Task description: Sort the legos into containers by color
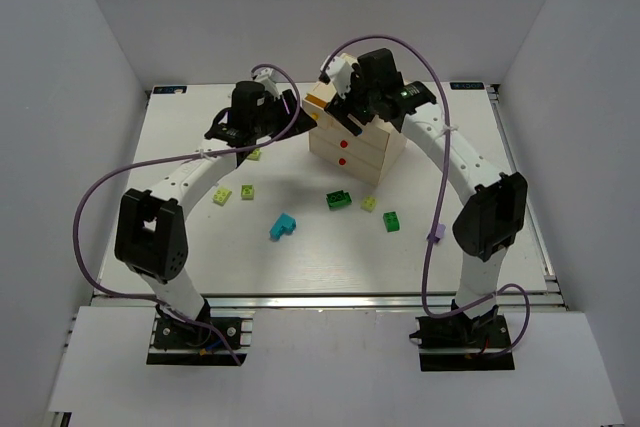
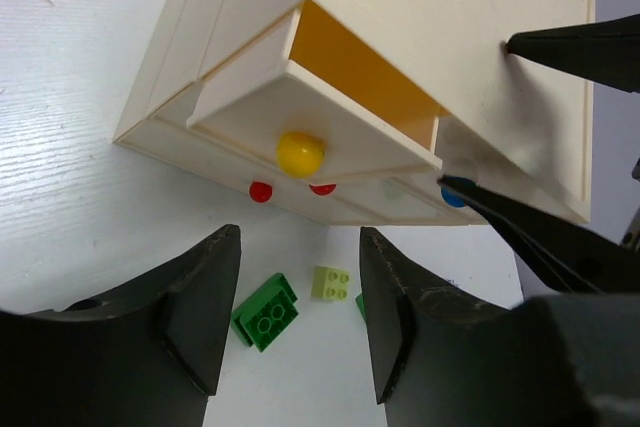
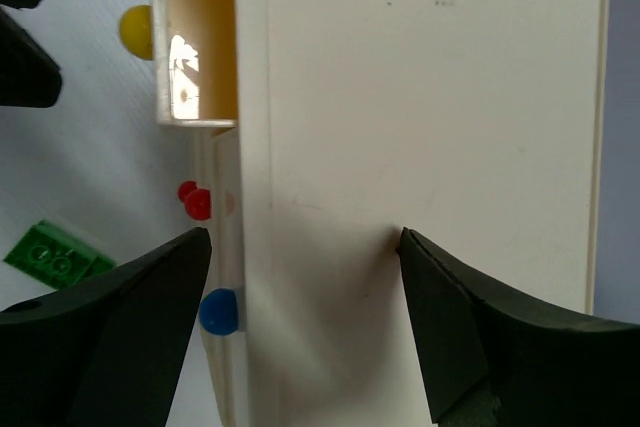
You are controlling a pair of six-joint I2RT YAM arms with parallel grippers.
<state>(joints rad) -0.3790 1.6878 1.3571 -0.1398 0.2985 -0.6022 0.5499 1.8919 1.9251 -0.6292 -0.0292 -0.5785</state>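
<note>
The cream chest (image 1: 357,150) stands at the back middle of the table. Its top drawer with the yellow knob (image 2: 300,152) is pulled out, showing a yellow inside (image 3: 200,37). My left gripper (image 2: 300,292) is open and empty, just in front of that knob. My right gripper (image 3: 305,242) is open over the chest's top, one fingertip (image 3: 410,242) touching it, the other by the blue knob (image 3: 219,312). Lime legos (image 1: 222,195), dark green legos (image 1: 339,198) and a cyan lego (image 1: 284,226) lie on the table. A green one (image 2: 265,312) and a lime one (image 2: 331,282) show between my left fingers.
Two drawers with red knobs (image 1: 349,144) are shut below the open one. A purple cable (image 1: 436,197) hangs beside the right arm, with a small lavender piece (image 1: 436,234) next to it. White walls enclose the table on three sides.
</note>
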